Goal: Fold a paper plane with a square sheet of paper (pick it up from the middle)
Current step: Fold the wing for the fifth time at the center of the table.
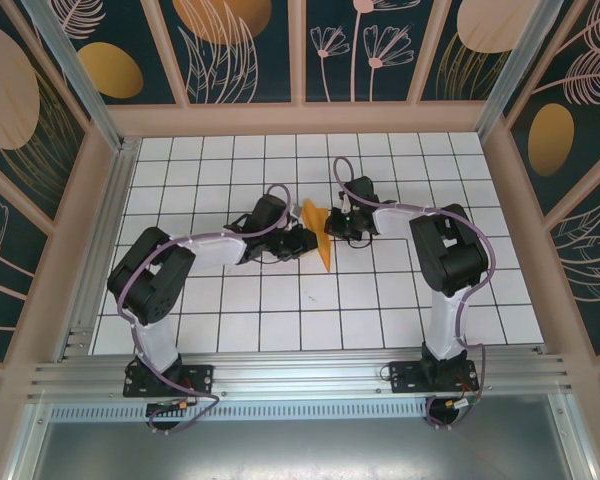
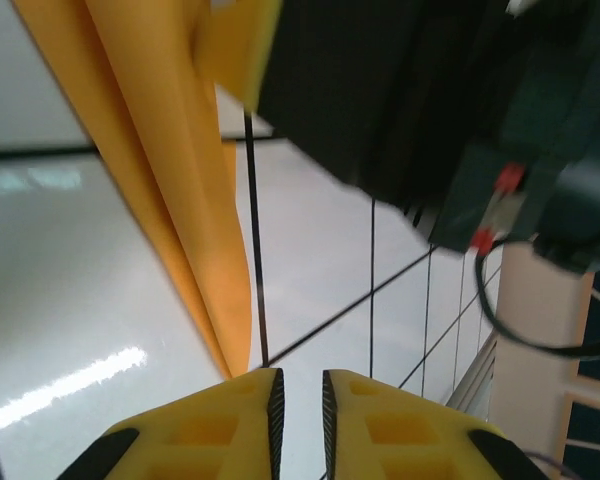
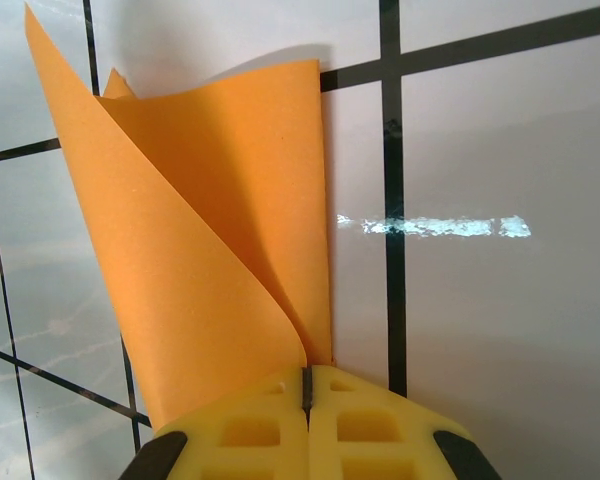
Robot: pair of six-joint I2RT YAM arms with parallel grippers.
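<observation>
The right gripper (image 3: 307, 385) is pinching the half-folded paper (image 3: 210, 250) over the middle of the table (image 1: 280, 320). The left gripper (image 2: 300, 385), narrow and empty, is hovering beside it. Next it likely must grasp an edge.

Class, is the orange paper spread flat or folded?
Folded: the orange paper shows two overlapping layers, pinched in the shut right hand.
</observation>
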